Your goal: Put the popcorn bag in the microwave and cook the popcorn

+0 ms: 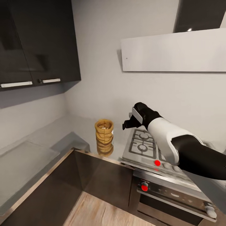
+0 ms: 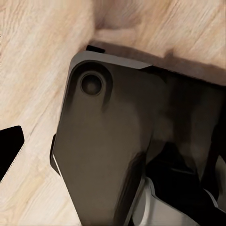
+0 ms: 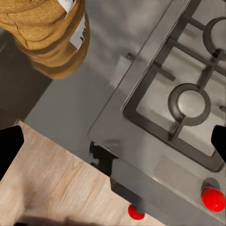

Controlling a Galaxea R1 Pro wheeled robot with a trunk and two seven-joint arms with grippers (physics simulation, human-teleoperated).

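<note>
We've got the popcorn bag, a wrinkly mustard sack with a white label, on the countertop, our right gripper wide open nearby.

Bag: wrinkled mustard cloth, matt. Countertop: smooth grey metal, glossy, mirroring the bag. Hob: brushed steel, dark grates. Cabinets: dark gloss. Floor: pale grained wood.
</note>
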